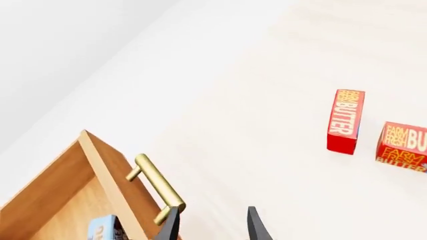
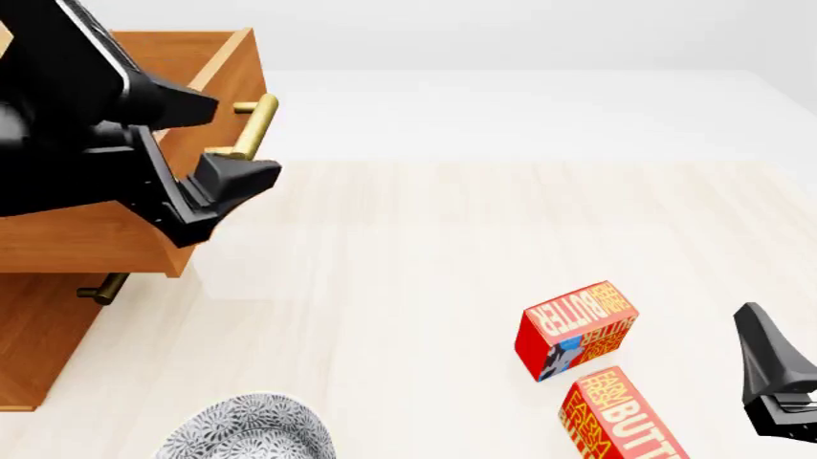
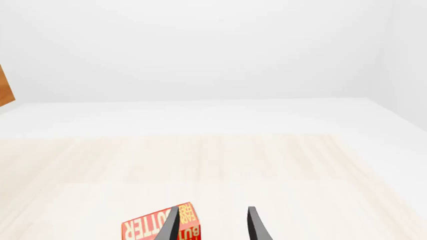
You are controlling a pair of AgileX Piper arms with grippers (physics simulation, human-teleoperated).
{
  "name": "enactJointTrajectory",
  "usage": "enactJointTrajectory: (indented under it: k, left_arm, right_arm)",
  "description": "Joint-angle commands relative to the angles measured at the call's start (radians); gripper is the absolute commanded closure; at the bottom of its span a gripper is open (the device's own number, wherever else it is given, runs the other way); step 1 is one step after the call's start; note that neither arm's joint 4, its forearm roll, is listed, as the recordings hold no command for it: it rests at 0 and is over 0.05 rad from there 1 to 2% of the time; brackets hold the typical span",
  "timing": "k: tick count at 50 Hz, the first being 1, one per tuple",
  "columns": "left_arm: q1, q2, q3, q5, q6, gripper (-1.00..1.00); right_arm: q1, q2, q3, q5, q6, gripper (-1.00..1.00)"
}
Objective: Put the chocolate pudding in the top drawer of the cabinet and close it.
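A: Where is the pudding [image 1: 103, 229] now?

B: It lies inside the top drawer [image 1: 63, 197], on the light wood floor; the left wrist view shows only its blue end. So the step in hand, as I judge, is to close the drawer.

A: And the grippers?

B: Your left gripper [image 1: 212, 223] has its fingers spread apart and holds nothing. It sits just beside the brass handle [image 1: 157, 186], one finger almost at the bar's end. Your right gripper [image 3: 212, 223] is also released and empty, low at the right, well apart from the cabinet [image 2: 38, 330].

A: How do I close it well?

B: Push on the drawer front, not on the handle's end, and push straight along the drawer's slide. A push at an angle can jam it or turn the cabinet. Keep the fingers out of the opening.

A: How many things do you count?

B: One pudding, two drawers with two brass handles, two butter boxes [image 2: 577, 328], and one patterned plate [image 2: 249, 430] at the near edge.
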Motion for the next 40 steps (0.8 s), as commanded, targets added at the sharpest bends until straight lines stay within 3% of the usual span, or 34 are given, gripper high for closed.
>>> enactJointTrajectory:
  k: [1, 40]
  left_arm:
    - [-0.003, 0.031, 0.053, -0.046, 0.014, -1.0]
    - [-0.054, 0.168, 0.184, -0.211, 0.091, -1.0]
  right_arm:
    - [0.0, 0.0, 0.0, 0.0, 0.0, -1.0]
    - [0.0, 0.0, 0.0, 0.0, 0.0, -1.0]
